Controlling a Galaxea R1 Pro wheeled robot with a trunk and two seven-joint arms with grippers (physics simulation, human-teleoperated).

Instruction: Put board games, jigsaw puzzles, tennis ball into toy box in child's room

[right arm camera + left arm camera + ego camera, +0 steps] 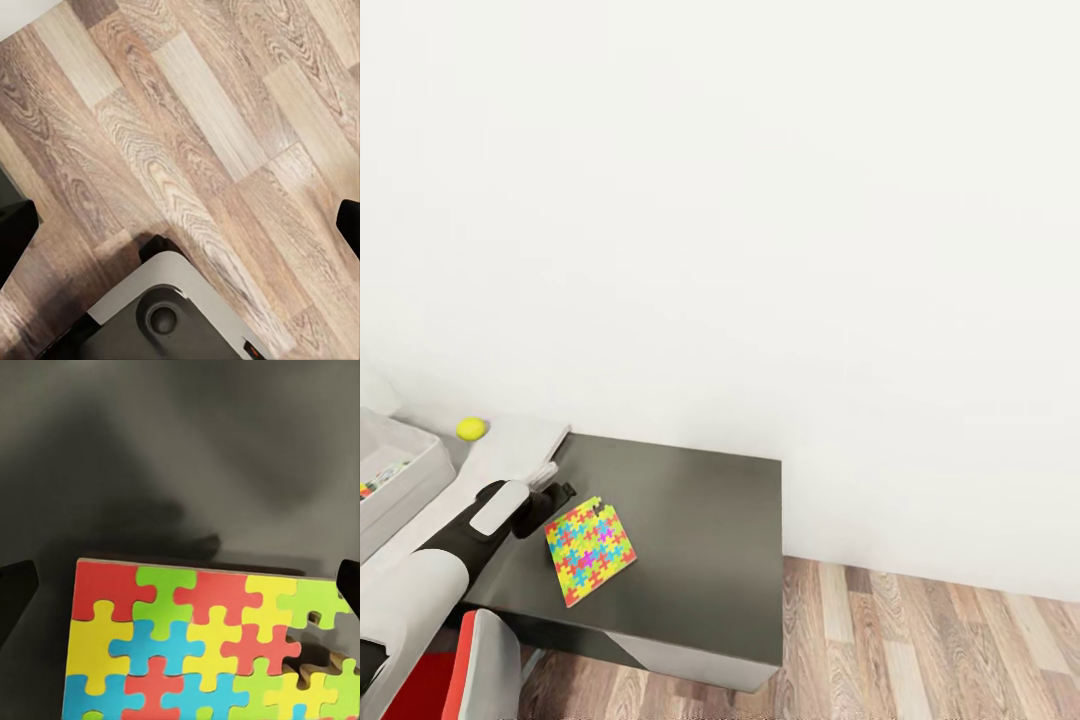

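A jigsaw puzzle point(590, 550) of bright interlocking pieces lies flat on the dark-grey lower section of the table point(700, 520). My left gripper point(563, 496) hovers just beyond the puzzle's far-left edge. In the left wrist view the jigsaw puzzle point(202, 649) spreads below my left gripper point(180, 585), whose jaws stand wide open with nothing between them. The tennis ball point(471, 428) rests on the light-grey tabletop by the wall. At the far left sits the toy box point(405, 470) with something colourful inside. My right gripper point(180, 225) hangs open over the floor. The bed is out of view.
A red-and-white swivel chair point(455, 675) stands under my left arm at the table's front. Wood-plank floor point(940, 650) stretches to the right of the table. A white wall backs the table. The robot's base point(157, 319) shows in the right wrist view.
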